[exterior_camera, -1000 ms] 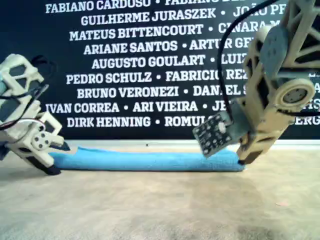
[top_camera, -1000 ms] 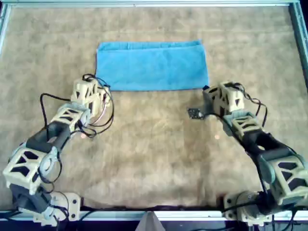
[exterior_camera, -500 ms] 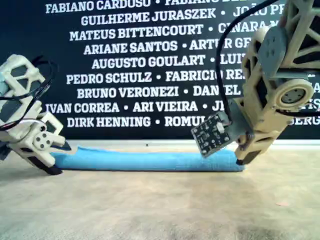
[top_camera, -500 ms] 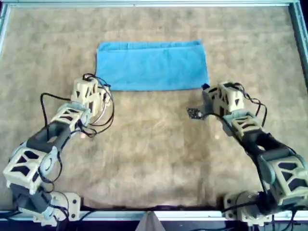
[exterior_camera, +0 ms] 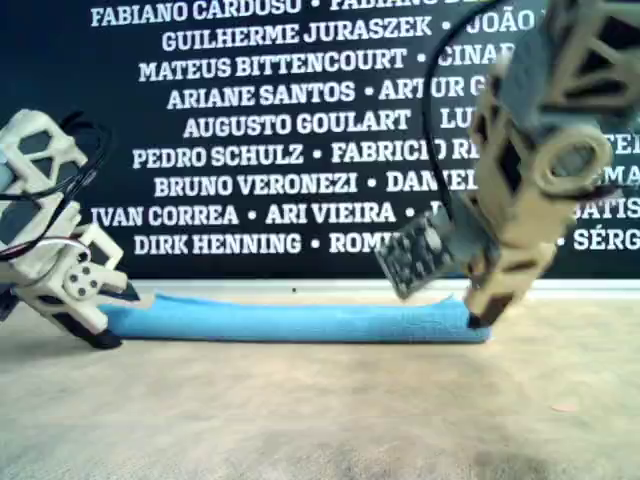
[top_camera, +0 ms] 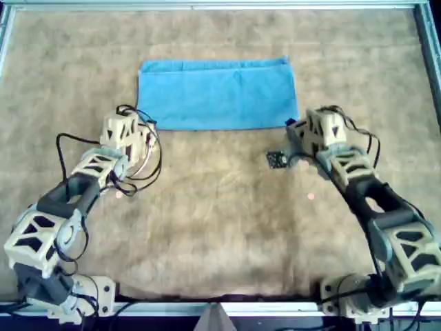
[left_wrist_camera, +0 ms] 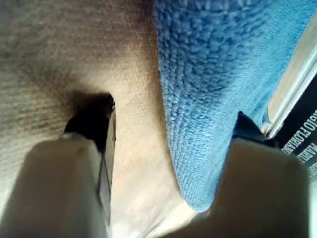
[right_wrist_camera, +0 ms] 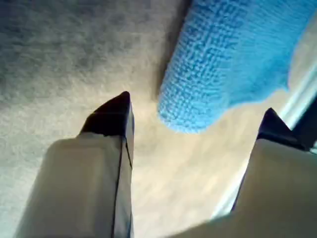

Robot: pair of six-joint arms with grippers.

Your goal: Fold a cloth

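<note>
The light blue cloth [top_camera: 217,93] lies flat as a wide folded rectangle on the brown mat, and shows as a low blue strip [exterior_camera: 290,322] in the exterior view. My left gripper [top_camera: 141,127] stands open at the cloth's near corner on the overhead view's left. In the left wrist view the cloth's edge [left_wrist_camera: 208,89] runs between its spread fingers [left_wrist_camera: 96,126]. My right gripper [top_camera: 293,127] is open at the near corner on the overhead view's right. That rounded corner [right_wrist_camera: 218,69] sits just ahead of its fingertips [right_wrist_camera: 116,114], untouched.
A small black circuit board [top_camera: 277,160] juts from the right wrist. Metal frame rails [top_camera: 207,5] border the mat. A black banner [exterior_camera: 260,120] with white names stands behind the cloth in the exterior view. Cables loop off both arms.
The right arm has shifted a little toward the cloth's corner, to the overhead view's left and up. The left arm has barely moved. The cloth lies unchanged.
</note>
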